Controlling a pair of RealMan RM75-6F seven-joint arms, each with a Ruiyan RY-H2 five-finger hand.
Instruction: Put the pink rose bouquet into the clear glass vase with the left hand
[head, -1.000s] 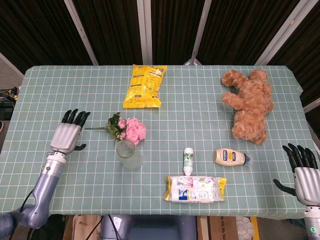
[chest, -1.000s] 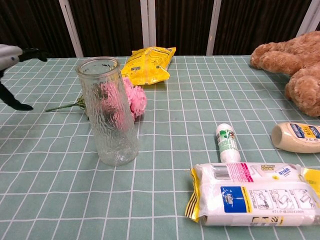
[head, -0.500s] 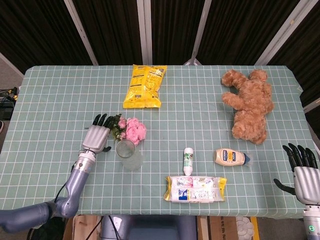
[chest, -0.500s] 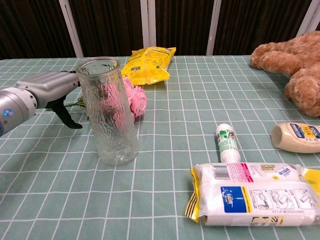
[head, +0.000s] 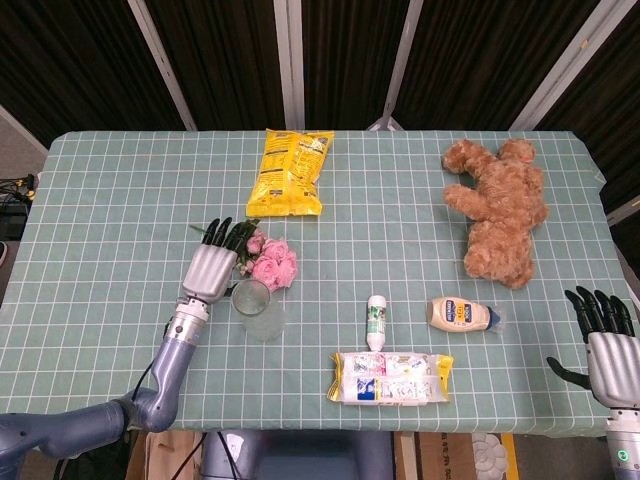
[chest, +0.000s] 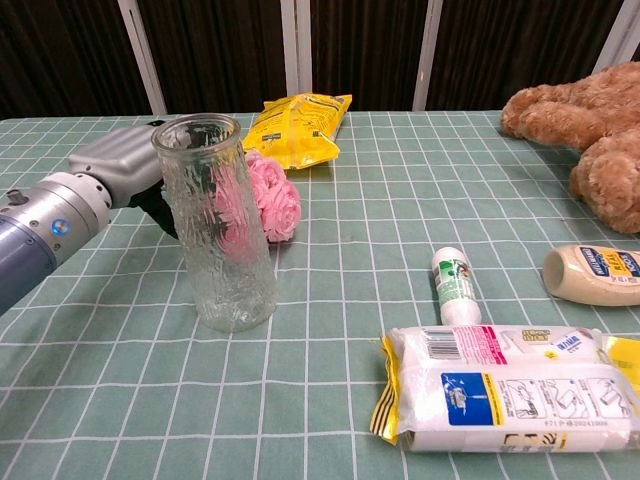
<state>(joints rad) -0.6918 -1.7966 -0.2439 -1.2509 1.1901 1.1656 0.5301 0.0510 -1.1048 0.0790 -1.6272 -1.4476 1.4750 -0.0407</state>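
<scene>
Light, soft pink rose bouquet (head: 271, 262) beside the glass vase (head: 256, 308); best taken by its stiffer stems; left hand (head: 211, 270) fingers over it, grip impossible to tell

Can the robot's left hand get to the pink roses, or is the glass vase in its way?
Probably yes. The left hand already lies over the pink rose bouquet's stem end, and the clear glass vase stands nearer the robot, beside it, not between them.

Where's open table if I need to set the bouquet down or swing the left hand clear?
Bare cloth lies left of the left hand to the table edge, and between the chip bag and teddy bear. It is crowded where the rose bouquet sits beside the glass vase, and near the front around the small white bottle, tissue pack and mayonnaise bottle.
</scene>
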